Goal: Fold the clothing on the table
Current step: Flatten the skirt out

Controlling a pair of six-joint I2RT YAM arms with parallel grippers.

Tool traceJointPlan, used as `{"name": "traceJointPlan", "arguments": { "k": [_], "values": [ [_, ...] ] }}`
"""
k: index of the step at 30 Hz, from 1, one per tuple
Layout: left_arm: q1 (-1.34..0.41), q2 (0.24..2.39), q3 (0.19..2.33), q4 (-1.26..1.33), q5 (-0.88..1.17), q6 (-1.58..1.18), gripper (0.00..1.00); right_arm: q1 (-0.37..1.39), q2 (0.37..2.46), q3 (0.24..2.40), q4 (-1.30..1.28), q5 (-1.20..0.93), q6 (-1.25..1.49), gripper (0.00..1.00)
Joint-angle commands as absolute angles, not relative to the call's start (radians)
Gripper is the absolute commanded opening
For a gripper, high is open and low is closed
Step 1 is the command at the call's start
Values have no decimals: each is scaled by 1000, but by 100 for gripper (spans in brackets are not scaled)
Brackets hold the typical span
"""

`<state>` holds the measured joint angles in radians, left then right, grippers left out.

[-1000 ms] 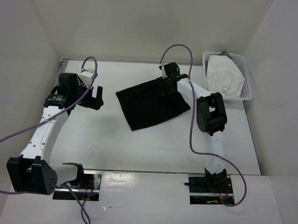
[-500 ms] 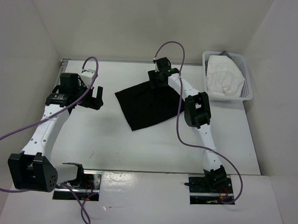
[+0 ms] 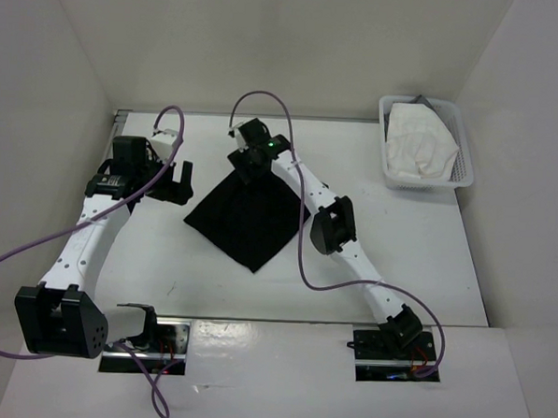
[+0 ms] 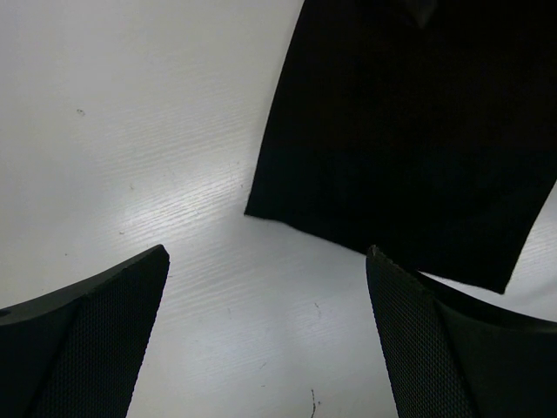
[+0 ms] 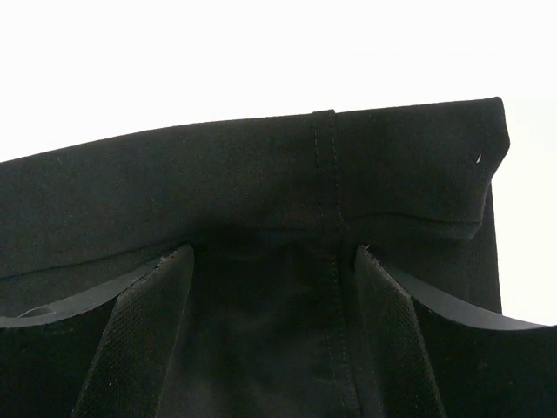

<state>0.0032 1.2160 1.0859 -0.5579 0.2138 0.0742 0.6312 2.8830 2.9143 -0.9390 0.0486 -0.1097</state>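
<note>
Clothing, position: is lying [image 3: 244, 218] flat on the table [image 3: 426, 254], near the middle and slightly left, turned cornerwise with one corner pointing near and one far.
Clothing, near half: is spreading smooth with straight edges, and no layer is showing turned over. On matte black the number of layers is not readable.
Left gripper: is hovering [image 3: 172, 187] just left of the garment, apart from it, with its jaws standing fully wide and carrying nothing. Its wrist view is showing the garment's left corner on the bare table just ahead of its fingers.
Right gripper: is sitting [image 5: 270, 252] over the garment's far corner. Its jaws are standing wide and straddling the cloth just short of the stitched hem [image 5: 261, 139], with the centre seam [image 5: 324, 165] running between them. The cloth is ridging slightly there, but no pinch is showing.
Far right: a mesh basket [image 3: 463, 172] is holding a white cloth [image 3: 418, 146], well apart from the work and taking no part in it.
Progress, judged: the work appears to be at the arranging stage, with no fold yet completed.
Remaining, judged: gripping an edge or corners, carrying one side over the other, and flattening are all outstanding.
</note>
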Motion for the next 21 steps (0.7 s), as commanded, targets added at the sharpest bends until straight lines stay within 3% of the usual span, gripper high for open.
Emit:
{"name": "traceJointPlan", "arguments": {
  "k": [1, 21],
  "values": [
    [8, 1200, 1097, -549, 218, 69, 100, 667, 2901, 2933, -1134, 14, -201, 79],
    [8, 1132, 1088, -540, 218, 69, 100, 854, 2662, 2809, -1235, -150, -200, 83]
  ]
}}
